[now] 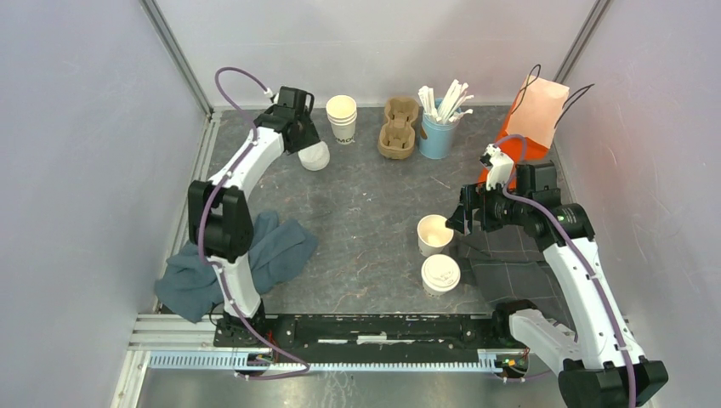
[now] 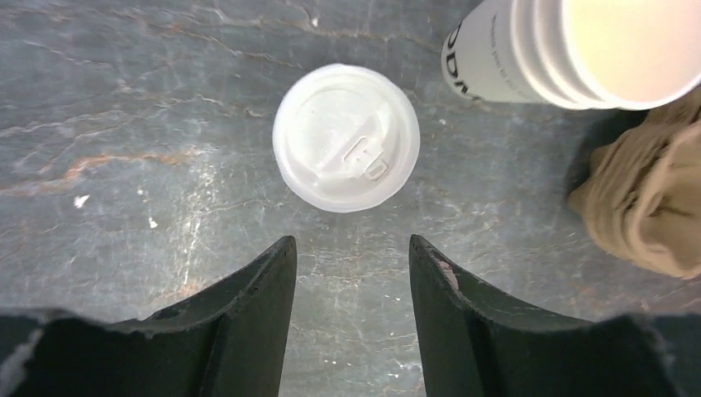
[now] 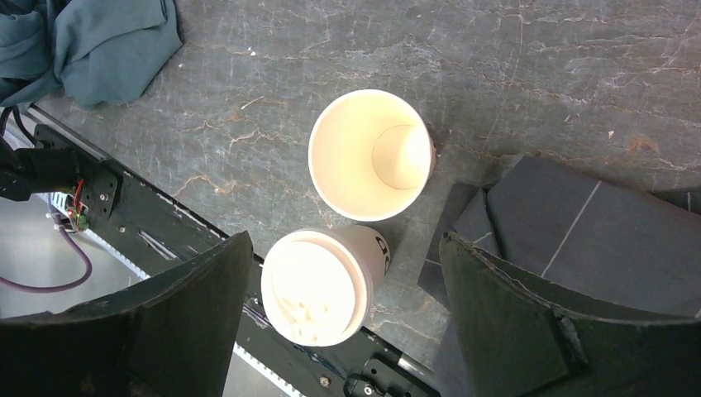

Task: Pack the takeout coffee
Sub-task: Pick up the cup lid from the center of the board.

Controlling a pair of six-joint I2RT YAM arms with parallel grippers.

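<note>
A soft teal cloth (image 1: 276, 246) lies crumpled at the near left of the counter (image 1: 366, 195), a dark grey surface veined like stone. Over the back left corner hangs the left gripper (image 2: 351, 244). Its two dark tapered fingers are moderately parted with only bare counter between them, so it is released and holds nothing. Just ahead of the fingertips, and not touched by them, sits the lid stack (image 2: 346, 137). It is round, glossy white plastic with a raised sip tab moulded into the top.

To its right along the back stand a cup stack (image 1: 342, 117) of nested cream paper cups with dark print on the side, then a brown moulded-pulp carrier (image 1: 400, 127) with rounded wells. Next comes a blue tumbler (image 1: 438, 136) bristling with white wrapped sticks, and an orange and cream paper bag (image 1: 537, 110) with dark cord handles.

The takeout coffee is right of centre, near the front. The open cup (image 1: 434, 234) is smooth cream paper, lidless and upright. Just nearer the front edge is the lidded cup (image 1: 440, 274), capped in white plastic. The right gripper (image 1: 462, 219) hovers just right of the open cup with its broad black fingers spread wide. It grasps nothing, and both cups show in the gap from its wrist camera. A dark grey cloth (image 3: 579, 240) crossed by thin pale lines lies folded flat just right of the cups.
</note>
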